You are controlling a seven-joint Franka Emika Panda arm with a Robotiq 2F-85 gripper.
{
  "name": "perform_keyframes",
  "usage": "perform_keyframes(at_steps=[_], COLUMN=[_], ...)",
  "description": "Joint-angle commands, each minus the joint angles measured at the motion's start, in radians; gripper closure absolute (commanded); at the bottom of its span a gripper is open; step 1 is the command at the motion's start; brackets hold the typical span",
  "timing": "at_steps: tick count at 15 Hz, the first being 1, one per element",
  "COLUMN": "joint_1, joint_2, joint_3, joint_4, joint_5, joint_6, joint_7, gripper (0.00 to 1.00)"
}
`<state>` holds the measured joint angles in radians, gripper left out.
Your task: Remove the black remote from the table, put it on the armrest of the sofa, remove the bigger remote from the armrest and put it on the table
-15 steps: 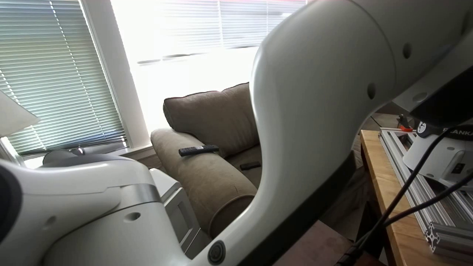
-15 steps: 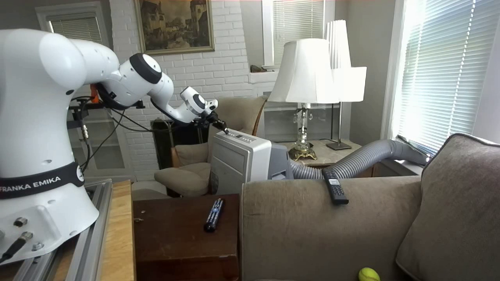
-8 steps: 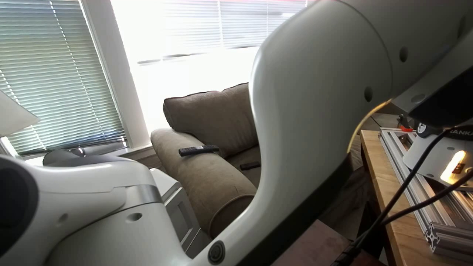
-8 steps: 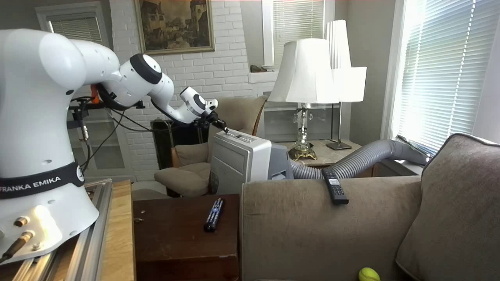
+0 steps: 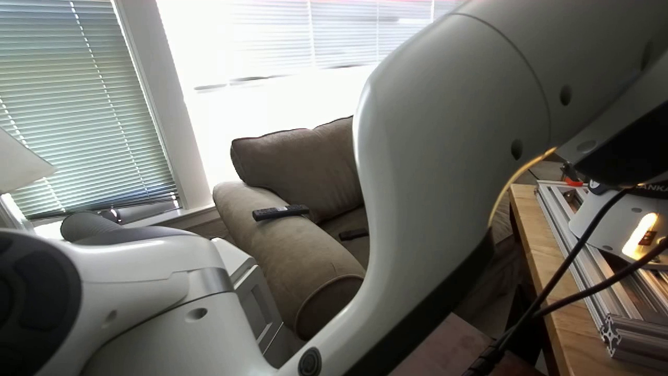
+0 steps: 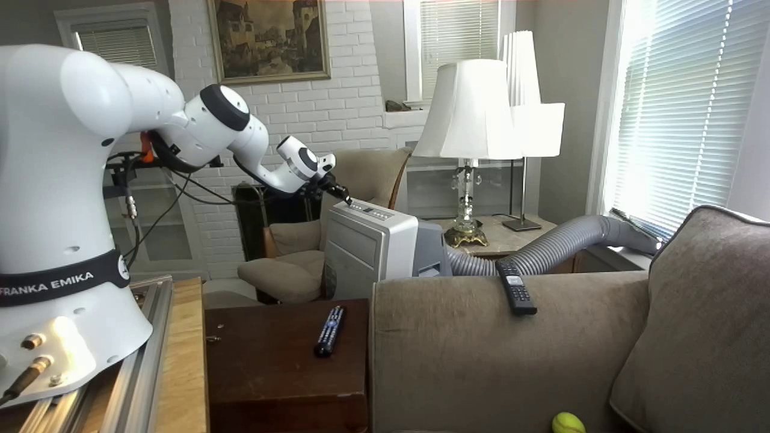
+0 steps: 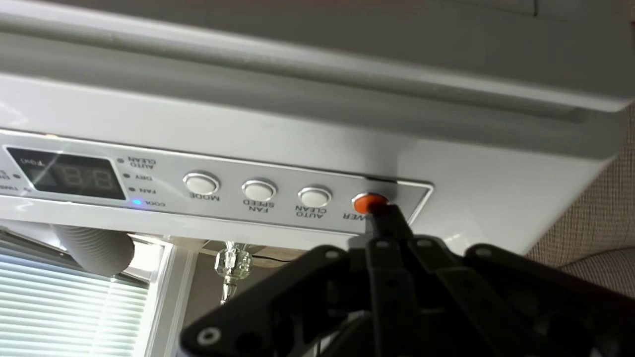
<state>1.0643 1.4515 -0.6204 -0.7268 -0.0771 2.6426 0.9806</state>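
I'm pointing my gripper point(image 7: 386, 219), black fingertips point(image 7: 396, 225) pressed together, at an orange button point(image 7: 367, 202)!
It's sitting in a glossy, boxy appliance point(image 6: 364, 246), and whether I'm touching it I can't tell. My smooth white arm point(image 6: 144, 99) is arching out, then slanting down. Farther off, a pale-buttoned dark remote point(image 6: 330, 332) is lying on the smooth brown table point(image 6: 264, 355); a black remote point(image 6: 518, 294) with a small screen is lying across the rounded fabric armrest point(image 6: 439, 313).

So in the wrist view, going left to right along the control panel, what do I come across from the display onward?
Dark display, blue COOL light, MODE button, FAN SPEED button, AUTO CLEAN button, then the orange button, partly hidden behind the hand.
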Motion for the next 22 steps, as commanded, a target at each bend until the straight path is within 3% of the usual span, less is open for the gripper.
perform_keyframes(at_steps=[1,4,7,9,11,13,18,19,20,22], joint_1=[-0.002,-0.003,-0.006,-0.011,-0.035,-0.059,-0.142,-0.151,-0.164,-0.173], joint_2=[0.050,0.046,0.004,-0.064,-0.145,-0.219,-0.471,-0.523,-0.563,-0.660], joint_3=[-0.027,-0.025,-0.015,0.029,0.103,0.134,0.254,0.260,0.265,0.263], joint_4=[0.037,0.031,0.019,-0.030,-0.079,-0.128,-0.342,-0.380,-0.418,-0.496], joint_5=[-0.006,0.005,0.033,0.050,0.075,0.079,0.070,0.063,0.058,0.048], joint_6=[0.005,-0.006,0.082,0.116,0.121,0.094,-0.082,-0.126,-0.151,-0.210], joint_7=[0.043,0.046,0.117,0.101,0.024,-0.009,-0.244,-0.287,-0.330,-0.416], gripper=[1.00,1.00,1.00,1.00,1.00,1.00,1.00,0.74,0.73,0.60])
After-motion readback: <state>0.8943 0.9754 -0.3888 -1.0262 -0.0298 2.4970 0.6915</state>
